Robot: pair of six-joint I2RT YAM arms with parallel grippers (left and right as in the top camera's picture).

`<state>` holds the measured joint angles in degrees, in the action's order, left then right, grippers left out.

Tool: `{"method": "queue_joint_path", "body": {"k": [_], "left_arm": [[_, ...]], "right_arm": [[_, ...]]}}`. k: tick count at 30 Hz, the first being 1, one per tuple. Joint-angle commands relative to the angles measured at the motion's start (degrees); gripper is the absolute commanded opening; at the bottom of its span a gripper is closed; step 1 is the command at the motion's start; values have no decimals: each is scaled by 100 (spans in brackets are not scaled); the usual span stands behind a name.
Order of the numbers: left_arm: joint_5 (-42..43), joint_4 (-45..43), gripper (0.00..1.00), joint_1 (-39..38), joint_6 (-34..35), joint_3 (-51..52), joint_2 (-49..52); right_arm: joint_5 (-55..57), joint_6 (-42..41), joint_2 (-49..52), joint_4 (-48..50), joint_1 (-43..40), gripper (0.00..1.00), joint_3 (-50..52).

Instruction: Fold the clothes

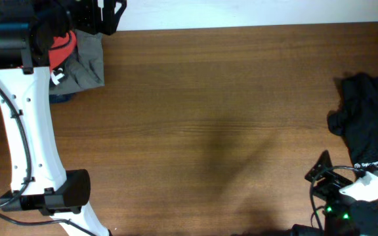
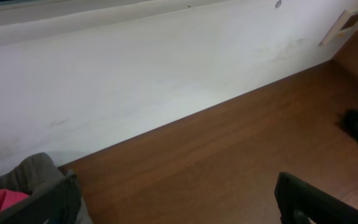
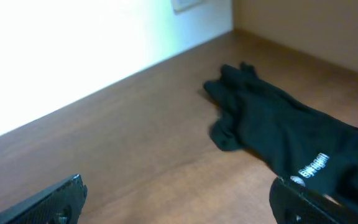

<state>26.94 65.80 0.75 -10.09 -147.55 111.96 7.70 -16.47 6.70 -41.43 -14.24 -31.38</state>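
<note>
While not one fold has yet been made, the clothes wait in two lots at opposite ends of the wooden counter [image 1: 202,98]. A red-orange garment [image 1: 63,44] is bunched with a grey garment [image 1: 87,65] in the far left corner, and a black garment [image 1: 367,121] lies crumpled along the right edge, with a broad run of bare wood between them. By the look of it the job is at its very start: each piece has to be drawn out, spread flat and folded, and none is in a grip. The left claw [image 2: 178,186] hangs at the far left corner just beside the heap, its fingers spread wide with nothing between them. The right claw [image 3: 178,186] is held well above the counter at the near right, likewise parted and holding nothing, with the black garment just beyond it. Only the overhead view gives the whole layout, showing both lots at once and how well apart they lie, along with the white left arm [image 1: 28,131] reaching up the left side. The left wrist view adds what is lost from above: the grey cloth lies against the red-orange one at the foot of a white wall [image 2: 135,81], and a wall plate [image 2: 352,22] sits further along it. The right wrist view brings out the black garment's rumpled folds and its small white lettering [image 3: 312,165] close to the claw, blurred here and barely a speck from overhead.
</note>
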Motion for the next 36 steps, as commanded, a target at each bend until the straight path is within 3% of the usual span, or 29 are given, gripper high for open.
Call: {"method": "queue_joint_path", "body": {"k": [1, 11, 25, 36], "left_arm": [[-2, -9, 99, 9, -74, 17, -11], [-2, -11, 99, 9, -74, 17, -11], [-2, -11, 99, 9, -74, 17, -11], [-2, -9, 99, 9, -74, 17, -11]], "right_arm": [[-304, -7, -321, 531, -28, 99, 476], [-428, -7, -649, 1519, 258, 99, 1480], [-404, -7, -649, 3650, 892, 99, 2977], [35, -4, -649, 4282, 1167, 99, 3106]]}}
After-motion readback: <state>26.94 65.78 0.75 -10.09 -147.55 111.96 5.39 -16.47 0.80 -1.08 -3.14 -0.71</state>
